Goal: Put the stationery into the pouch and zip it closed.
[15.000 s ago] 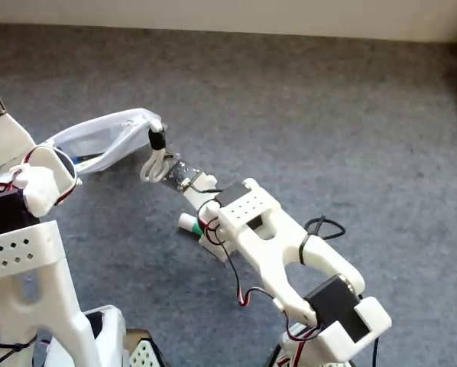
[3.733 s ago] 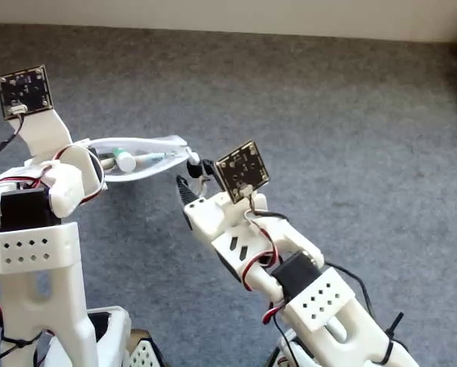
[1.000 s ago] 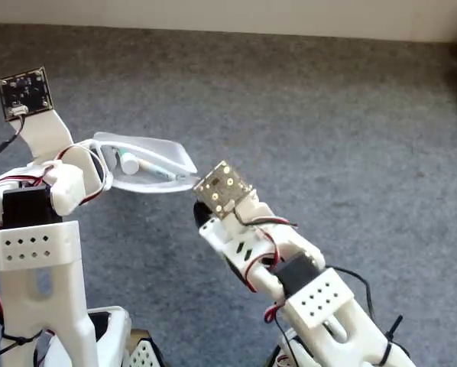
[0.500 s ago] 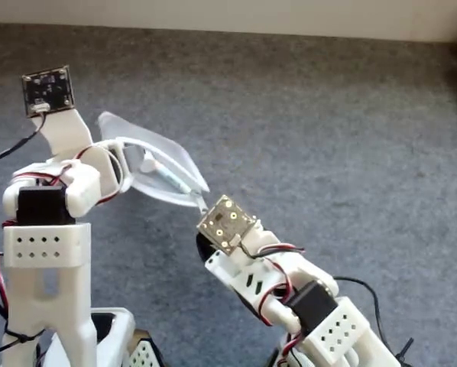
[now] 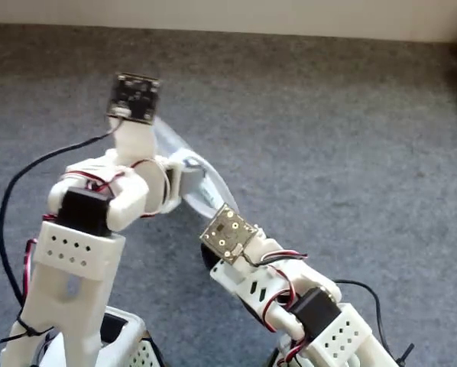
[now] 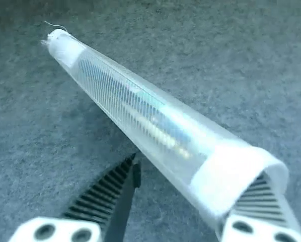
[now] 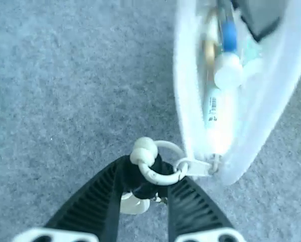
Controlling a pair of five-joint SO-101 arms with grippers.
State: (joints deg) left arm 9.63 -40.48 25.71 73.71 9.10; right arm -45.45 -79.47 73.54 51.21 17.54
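Right gripper (image 7: 148,174) pinching the zip pull (image 7: 142,151), pouch (image 7: 188,101) with pens (image 7: 213,101) just ahead of it, left gripper (image 6: 198,176) wide, pouch against one finger.

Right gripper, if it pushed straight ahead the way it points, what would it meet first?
Beyond the zip pull it grips, the right gripper faces the grey carpet; the pouch sits just off that line. Depth is unclear.

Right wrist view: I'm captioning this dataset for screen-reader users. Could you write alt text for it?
The right gripper is shut on the zipper pull at the end of an open white pouch, seen from just behind its black fingers. Pens lie inside the pouch, and grey carpet lies beneath.
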